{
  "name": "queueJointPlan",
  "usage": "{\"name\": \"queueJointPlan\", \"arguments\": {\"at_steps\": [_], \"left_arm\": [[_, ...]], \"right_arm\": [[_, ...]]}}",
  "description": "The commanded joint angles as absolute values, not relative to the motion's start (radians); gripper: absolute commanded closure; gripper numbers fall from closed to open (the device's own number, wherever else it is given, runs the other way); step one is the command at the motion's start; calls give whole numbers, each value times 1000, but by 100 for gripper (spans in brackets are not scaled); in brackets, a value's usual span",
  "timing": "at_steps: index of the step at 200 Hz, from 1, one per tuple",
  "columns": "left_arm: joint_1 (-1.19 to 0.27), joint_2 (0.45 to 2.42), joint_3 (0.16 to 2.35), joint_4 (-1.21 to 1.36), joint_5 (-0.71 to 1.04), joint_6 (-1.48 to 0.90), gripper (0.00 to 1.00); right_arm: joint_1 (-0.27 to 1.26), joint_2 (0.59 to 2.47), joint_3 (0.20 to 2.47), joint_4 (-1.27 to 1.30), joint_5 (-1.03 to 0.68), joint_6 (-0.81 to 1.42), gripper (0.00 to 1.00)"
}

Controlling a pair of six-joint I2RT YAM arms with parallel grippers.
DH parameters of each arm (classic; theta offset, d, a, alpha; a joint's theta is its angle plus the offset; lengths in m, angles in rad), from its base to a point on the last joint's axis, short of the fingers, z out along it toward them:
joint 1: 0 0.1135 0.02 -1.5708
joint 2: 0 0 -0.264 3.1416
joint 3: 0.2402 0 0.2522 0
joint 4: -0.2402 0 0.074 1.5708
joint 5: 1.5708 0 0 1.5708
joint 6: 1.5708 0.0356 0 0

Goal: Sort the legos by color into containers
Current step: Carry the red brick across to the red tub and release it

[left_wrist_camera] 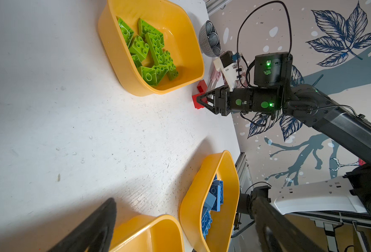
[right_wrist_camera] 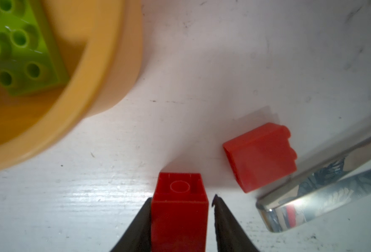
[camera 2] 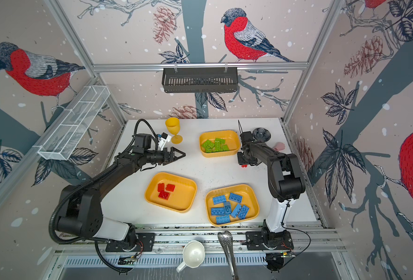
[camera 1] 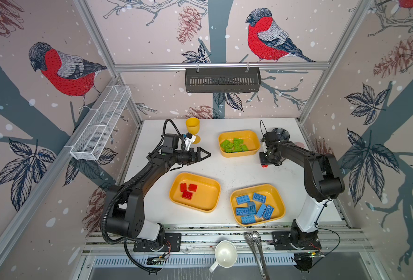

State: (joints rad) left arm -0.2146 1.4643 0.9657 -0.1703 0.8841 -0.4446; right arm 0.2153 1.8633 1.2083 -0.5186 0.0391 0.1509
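We see both arms bent and reaching forward: the left gripper [camera 1: 206,154] held level, jaws spread wide, and the right gripper [camera 1: 264,163] pointing straight down, jaws narrowly apart.

Green, red, blue legos [camera 1: 234,145] sit in yellow trays [camera 1: 206,200]; two red bricks [right_wrist_camera: 259,156] outside.

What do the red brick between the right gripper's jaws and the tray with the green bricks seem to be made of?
The red brick: probably hard moulded plastic, smooth with slight gloss; crisp edges and a moulded ring on its end. The tray: likely plastic too, yellow-orange, smooth, satin; its rounded rim shows soft highlights.
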Motion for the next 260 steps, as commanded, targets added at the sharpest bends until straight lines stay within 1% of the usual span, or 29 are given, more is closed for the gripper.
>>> {"name": "queueJointPlan", "arguments": {"at_steps": [1,27,56,104,129,148,161,175,193,231,260], "left_arm": [[-215,1456,963,-155,879,-449,3],[-215,1451,959,-159,877,-449,3],[-215,1446,959,-167,875,-444,3],[-207,1443,975,-212,858,-416,3],[-181,1438,980,-259,845,-384,3],[-155,1427,983,-297,835,-359,3],[-141,1416,982,-320,821,-345,3],[-135,1412,980,-345,806,-333,3],[-128,1409,978,-370,784,-320,3],[-106,1385,959,-400,707,-324,3],[-90,1360,936,-398,674,-341,3]], "right_arm": [[216,1871,1203,-513,40,144,59],[218,1875,1204,-517,35,146,62],[218,1856,1210,-529,27,147,68],[277,1761,1242,-608,-23,165,69],[361,1690,1238,-626,-80,175,69],[460,1657,1250,-626,-143,179,68],[540,1648,1269,-622,-153,156,68],[621,1650,1287,-605,-155,123,68],[697,1655,1292,-550,-211,115,68],[832,1689,1310,-446,-294,39,68],[921,1744,1338,-428,-325,-57,66]]}}
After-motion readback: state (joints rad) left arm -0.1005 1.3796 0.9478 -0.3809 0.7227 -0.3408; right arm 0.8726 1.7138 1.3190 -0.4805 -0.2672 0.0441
